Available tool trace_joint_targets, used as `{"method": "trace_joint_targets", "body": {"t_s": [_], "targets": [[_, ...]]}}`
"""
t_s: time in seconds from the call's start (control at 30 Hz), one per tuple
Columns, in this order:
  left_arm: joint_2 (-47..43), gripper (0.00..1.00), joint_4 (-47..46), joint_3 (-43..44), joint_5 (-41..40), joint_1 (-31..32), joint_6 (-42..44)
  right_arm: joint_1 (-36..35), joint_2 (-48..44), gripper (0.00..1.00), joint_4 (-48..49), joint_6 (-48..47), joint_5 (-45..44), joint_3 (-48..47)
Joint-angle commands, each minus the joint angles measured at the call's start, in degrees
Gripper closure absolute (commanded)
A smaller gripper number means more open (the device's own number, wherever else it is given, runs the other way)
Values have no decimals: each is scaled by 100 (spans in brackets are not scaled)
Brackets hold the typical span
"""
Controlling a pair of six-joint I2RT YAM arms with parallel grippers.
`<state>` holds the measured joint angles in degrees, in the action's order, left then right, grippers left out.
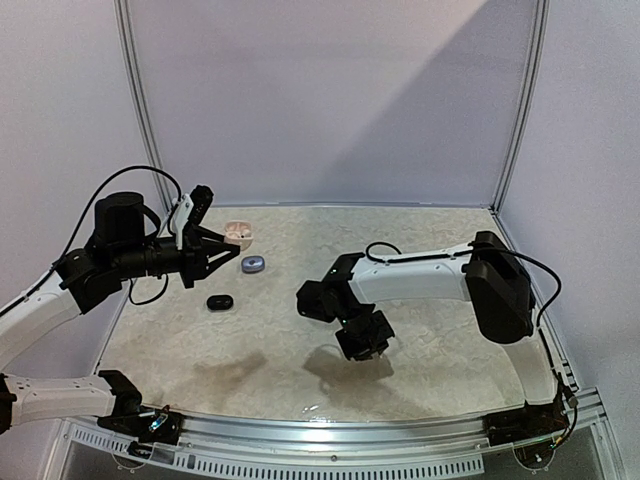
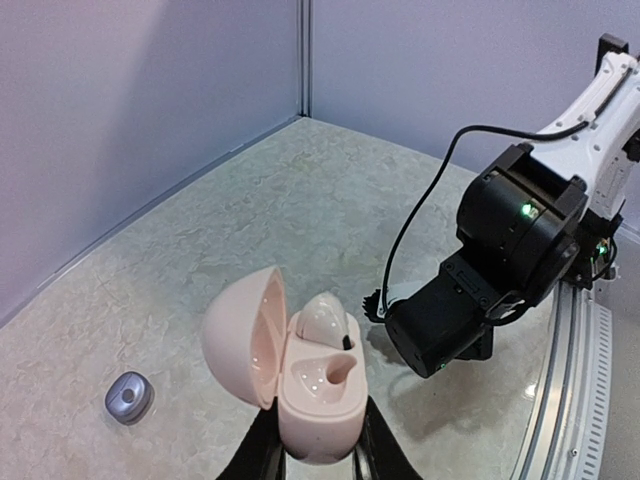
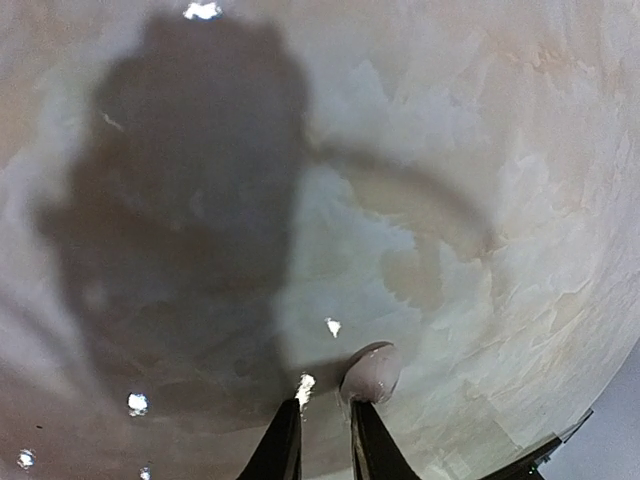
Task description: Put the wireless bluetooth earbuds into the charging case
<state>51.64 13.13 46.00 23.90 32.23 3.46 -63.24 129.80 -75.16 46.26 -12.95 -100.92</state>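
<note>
Top external view shows the pale marbled tabletop [image 1: 440, 360], with the left arm [image 1: 120, 250] reaching in from 9 o'clock. The right arm [image 1: 420, 275] bends in from 3 o'clock, its wrist hanging over its own shadow near the centre. The left jaws are closed on the lower end of the pink charging case [image 2: 318, 400], one finger against each side. They hold it above the tabletop at about 10 o'clock. In the left wrist view the case's lid [image 2: 240, 345] stands open toward 9 o'clock. Two shut cases lie on the tabletop: a grey-blue case [image 1: 252, 263] just past the left jaws toward the centre, and a black case [image 1: 219, 301] at 6 o'clock of them. Inside the pink case a pale earbud [image 2: 325, 318] sits in the far well, and the near well [image 2: 335, 375] lies open. The right jaws are part open, with a pinkish earbud [image 3: 372, 372] at the tip of the 3 o'clock finger, not gripped between the two.
</note>
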Motion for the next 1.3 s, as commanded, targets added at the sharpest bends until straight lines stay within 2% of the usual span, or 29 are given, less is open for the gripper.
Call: {"method": "trace_joint_targets", "body": {"t_s": [0.0,0.97,1.27], "targets": [[-46,100,-56,-61,18,-28,93,118,-112,83,323,-78,-94,200],[8,100,-58,-37,36,-41,129,662,-490,83,518,-495,-651,666],[13,100,-52,-38,58,-41,127,753,-539,78,427,-543,-825,691]]}}
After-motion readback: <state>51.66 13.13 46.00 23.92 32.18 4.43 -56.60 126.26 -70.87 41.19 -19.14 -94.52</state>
